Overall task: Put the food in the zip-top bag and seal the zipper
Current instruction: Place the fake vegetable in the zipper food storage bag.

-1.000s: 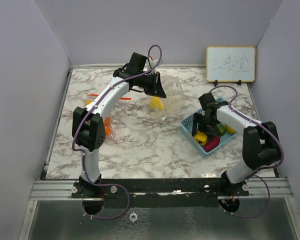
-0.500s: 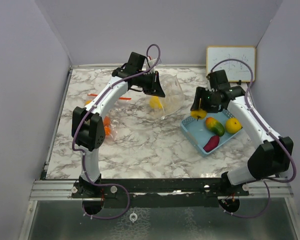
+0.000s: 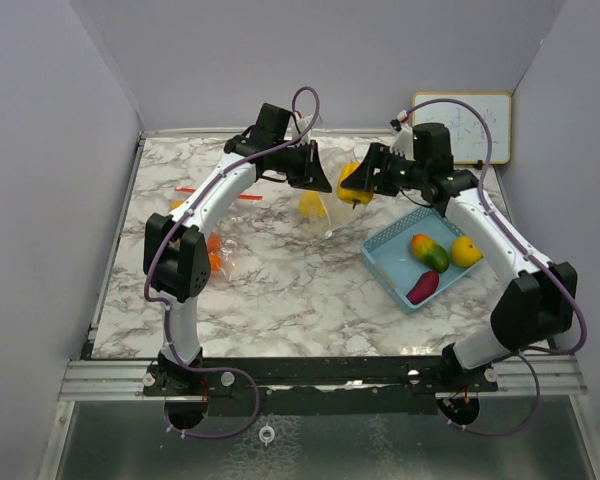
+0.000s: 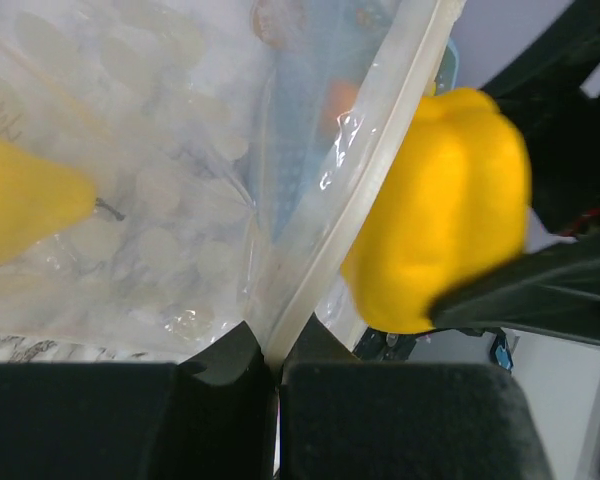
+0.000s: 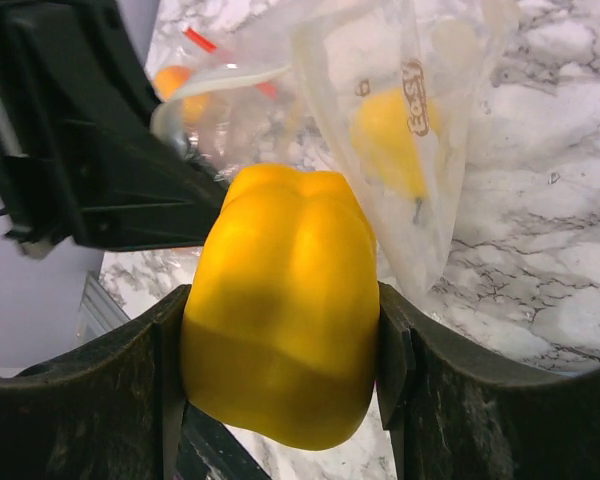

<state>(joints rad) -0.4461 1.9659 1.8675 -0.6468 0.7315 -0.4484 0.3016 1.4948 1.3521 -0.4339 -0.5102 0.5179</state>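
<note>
Blue basket [image 3: 388, 248], whiteboard [image 3: 490, 130], marble table [image 3: 280, 290]

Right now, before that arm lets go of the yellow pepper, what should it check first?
1. Right hand grips the yellow pepper: ok, a finger on each side.
2. Left hand holds the bag up: ok, the zipper strip is pinched between its fingers.
3. Bag mouth open wide enough: cannot tell, only one edge of the strip shows.
4. Pepper over the opening: cannot tell, it hangs right beside the strip.
5. Room in the bag: ok, only one yellow fruit shows inside.
6. All food bagged: not ok, a green-orange piece, a yellow-orange piece and a dark red piece lie in the blue basket.
</note>
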